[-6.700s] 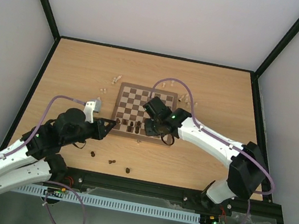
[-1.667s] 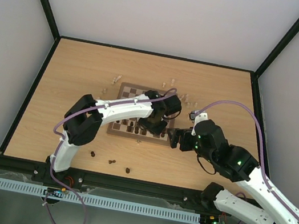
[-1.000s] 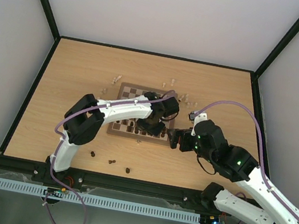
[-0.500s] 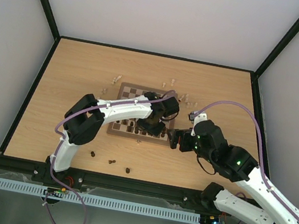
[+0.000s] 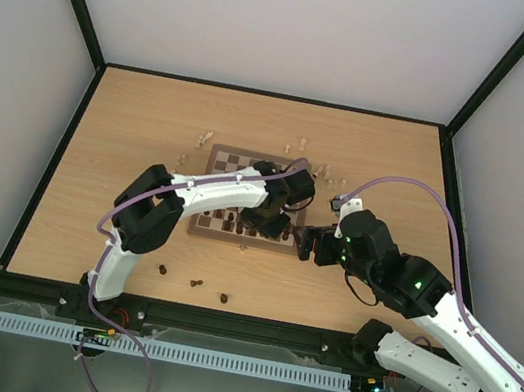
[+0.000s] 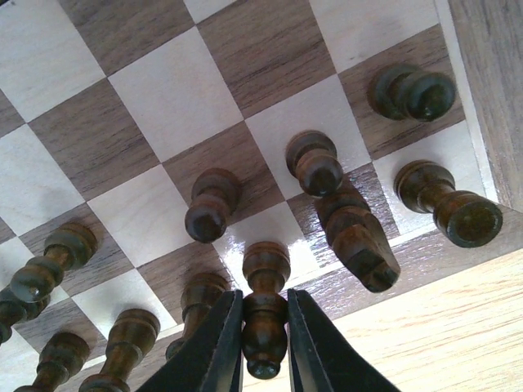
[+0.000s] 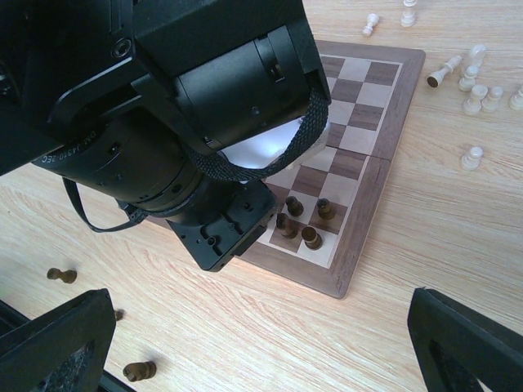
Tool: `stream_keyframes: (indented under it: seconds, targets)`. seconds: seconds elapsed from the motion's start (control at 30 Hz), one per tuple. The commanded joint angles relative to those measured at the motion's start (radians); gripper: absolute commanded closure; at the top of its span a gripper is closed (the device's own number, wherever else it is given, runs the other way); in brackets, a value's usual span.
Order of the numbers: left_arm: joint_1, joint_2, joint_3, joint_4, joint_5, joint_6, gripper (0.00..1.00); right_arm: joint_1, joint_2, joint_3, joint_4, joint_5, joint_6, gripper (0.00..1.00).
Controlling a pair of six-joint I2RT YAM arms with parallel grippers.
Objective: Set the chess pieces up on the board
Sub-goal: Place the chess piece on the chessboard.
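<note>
The setup is under way but, by my reading, less than half done. On the board (image 5: 230, 162) only dark pieces (image 5: 228, 219) stand, gathered in the two rows along its lower edge in the top view. The left wrist view shows around ten of them there. The other squares that show hold nothing. None of the pale pieces (image 5: 326, 174) is on the board: they lie scattered on the table (image 5: 131, 132) beyond its upper left and upper right corners. Three loose dark pieces (image 5: 196, 283) also lie on the table at the lower left of the top view, well apart from the board. So the dark side needs finishing and the whole pale side is left.

The left arm (image 5: 215, 185) reaches from its base at the lower left, elbow bent, across to the board's lower right part, wrist pointing down. The left jaws are nearly closed, and their fingers (image 6: 219, 343) pinch a slender dark piece (image 6: 264, 322) by its stem. It is over a cream square in the edge row, at the bottom centre of the wrist view. Whether it already rests on that square I cannot tell.

The right arm (image 5: 445, 310) is folded low at the right, its wrist just beside the board's lower right corner. The right jaws are spread fully wide, fingers (image 7: 57, 343) at the two bottom corners of the right wrist view. They hold nothing, and mostly table shows between them.
</note>
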Motion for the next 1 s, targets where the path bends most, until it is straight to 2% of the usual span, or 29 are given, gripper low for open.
stream_keyframes:
  seconds: [0.0,0.27,0.97]
  targets:
    - [-0.007,0.035,0.025,-0.027,0.005,0.005,0.81,-0.002,-0.014,-0.012,-0.02,0.002,-0.012,0.01]
    - [-0.009,0.041,0.039,-0.04,-0.007,0.004,0.73,-0.002,-0.015,-0.012,-0.02,-0.002,-0.012,0.01]
    - [-0.032,-0.016,0.116,-0.088,-0.034,-0.023,0.63,-0.001,-0.017,-0.015,-0.017,-0.002,-0.013,0.02]
